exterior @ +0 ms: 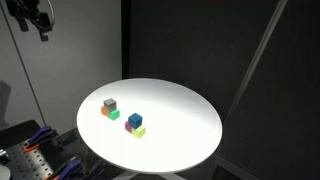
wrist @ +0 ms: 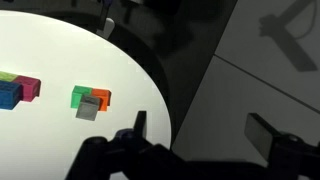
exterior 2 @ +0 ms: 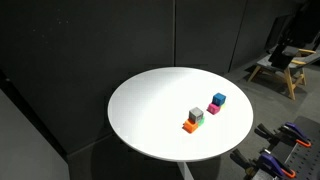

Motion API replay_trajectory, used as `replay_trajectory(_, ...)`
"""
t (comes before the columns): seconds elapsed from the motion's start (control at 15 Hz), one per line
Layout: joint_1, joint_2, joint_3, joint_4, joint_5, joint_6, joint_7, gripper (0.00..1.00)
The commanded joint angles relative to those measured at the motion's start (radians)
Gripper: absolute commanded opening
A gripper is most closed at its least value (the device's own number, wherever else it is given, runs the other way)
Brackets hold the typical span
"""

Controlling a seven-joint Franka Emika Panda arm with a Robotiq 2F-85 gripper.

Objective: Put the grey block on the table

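- grey block (exterior: 110, 103) in an exterior view: it's perched on top of an orange block (exterior: 104, 112) and a green block (exterior: 114, 114) that sit side by side on the table (exterior: 180, 110). So it's up on that pair, not down on the white top itself.
- Same view: a blue block (exterior: 134, 120) is near that pile, stacked on a magenta block (exterior: 130, 127) and a yellow-green block (exterior: 139, 131). The gripper (exterior: 38, 20) hangs way up in the top corner, well apart from the table and every cube. It's too small and dark here to read its fingers.
- In an exterior view from across the table, the grey block (exterior 2: 197, 115) is again the top cube. Green and orange show under it, and the blue block (exterior 2: 218, 100) is close by. Both piles sit on one side of the round top, with bare white on the rest.
- Wrist view: the gripper (wrist: 198, 122) comes in along the bottom edge. Its two dark fingers (wrist: 140, 125) are spread wide with nothing between them, so the claw is released and holding nothing.
- Wrist view again: the grey block (wrist: 90, 108) is off to the side of the fingers, apart from them. It overlaps the green block (wrist: 80, 96) and the orange block (wrist: 102, 97). The blue pile is at the frame's edge.
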Motion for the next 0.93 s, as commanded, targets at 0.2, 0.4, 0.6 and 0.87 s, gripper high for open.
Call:
replay_trajectory(0.2,-0.018,-0.001,0.013,0.004,0.011,-0.007,-0.011,1.00)
replay_trajectory(0.4,-0.018,-0.001,0.013,0.004,0.011,-0.007,-0.011,1.00)
replay_trajectory(0.6,-0.018,-0.001,0.013,0.004,0.011,-0.007,-0.011,1.00)
replay_trajectory(0.87,-0.037,0.007,0.021,0.007,-0.012,0.013,-0.015,1.00)
